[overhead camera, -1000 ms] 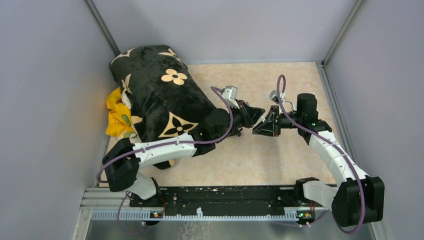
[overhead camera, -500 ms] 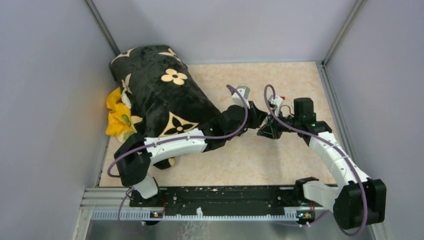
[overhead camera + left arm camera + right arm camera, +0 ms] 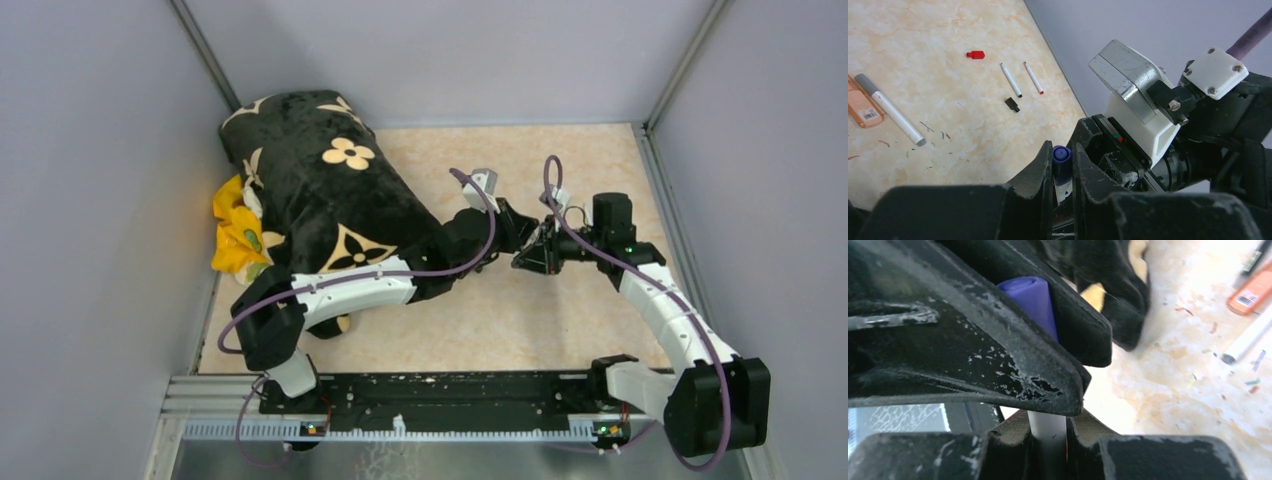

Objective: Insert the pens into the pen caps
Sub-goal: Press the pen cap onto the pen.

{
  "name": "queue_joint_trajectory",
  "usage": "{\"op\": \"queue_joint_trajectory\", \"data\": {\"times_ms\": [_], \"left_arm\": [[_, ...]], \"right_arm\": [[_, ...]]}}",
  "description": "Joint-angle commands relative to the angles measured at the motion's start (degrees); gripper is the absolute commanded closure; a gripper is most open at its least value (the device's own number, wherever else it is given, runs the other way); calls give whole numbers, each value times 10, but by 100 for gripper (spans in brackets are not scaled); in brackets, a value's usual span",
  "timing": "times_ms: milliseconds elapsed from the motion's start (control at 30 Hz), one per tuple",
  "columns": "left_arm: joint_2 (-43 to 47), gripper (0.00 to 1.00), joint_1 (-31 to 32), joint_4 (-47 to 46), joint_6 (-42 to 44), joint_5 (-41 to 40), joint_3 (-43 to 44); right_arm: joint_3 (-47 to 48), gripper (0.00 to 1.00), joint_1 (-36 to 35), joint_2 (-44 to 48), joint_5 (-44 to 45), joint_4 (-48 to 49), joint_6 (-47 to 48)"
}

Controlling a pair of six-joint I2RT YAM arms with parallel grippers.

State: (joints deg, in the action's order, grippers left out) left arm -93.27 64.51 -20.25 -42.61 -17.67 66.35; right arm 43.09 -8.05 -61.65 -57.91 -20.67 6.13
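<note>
My left gripper (image 3: 1062,162) is shut on a purple pen cap (image 3: 1062,159), and a white barrel (image 3: 1063,190) shows just under the cap. My right gripper (image 3: 1049,427) is shut on that white pen (image 3: 1048,437). The pen runs up behind the left fingers to the purple cap (image 3: 1030,297). In the top view the left gripper (image 3: 522,236) and the right gripper (image 3: 537,254) meet tip to tip above the table's middle. On the table lie a red cap (image 3: 975,54), a black cap (image 3: 1012,104), two thin white pens (image 3: 1011,80), a white marker (image 3: 890,110) and an orange marker (image 3: 863,107).
A black plush blanket with cream flower marks (image 3: 320,200) fills the left back of the table, with a yellow cloth (image 3: 235,235) beside it. Grey walls close in the table on three sides. Ink scribbles mark the beige tabletop (image 3: 520,320).
The left arm has reached further right and the right gripper has turned and closed in. The two grippers now meet around the pen and cap.
</note>
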Motion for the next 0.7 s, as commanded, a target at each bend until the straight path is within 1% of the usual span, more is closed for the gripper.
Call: {"op": "queue_joint_trajectory", "data": {"times_ms": [0,67,133,300,333,367,400,467,500,600,633,667], "left_arm": [[-70,100,101,214,-31,216,-32],[-70,100,100,153,-43,272,-60],[-61,100,97,127,-58,310,-85],[-21,100,82,61,-96,353,-157],[-21,100,82,35,-107,367,-164],[-25,100,82,17,-111,380,-162],[-34,100,82,13,-109,389,-153],[-52,100,87,30,-96,394,-131],[-59,100,92,52,-85,383,-118],[-66,100,112,144,-63,320,-78],[-65,100,115,146,-66,309,-77],[-65,100,117,139,-73,304,-80]], "right_arm": [[76,100,29,11,138,208,-16],[78,100,29,13,143,208,-7],[80,100,29,16,146,190,5],[85,100,28,24,185,167,43],[84,100,28,25,176,168,40],[82,100,29,24,146,174,32],[74,100,30,22,97,188,20],[60,100,31,18,12,235,-20],[60,100,31,17,2,239,-23],[70,100,31,17,70,209,11],[70,100,30,18,85,208,15],[69,100,31,18,77,208,17]]}}
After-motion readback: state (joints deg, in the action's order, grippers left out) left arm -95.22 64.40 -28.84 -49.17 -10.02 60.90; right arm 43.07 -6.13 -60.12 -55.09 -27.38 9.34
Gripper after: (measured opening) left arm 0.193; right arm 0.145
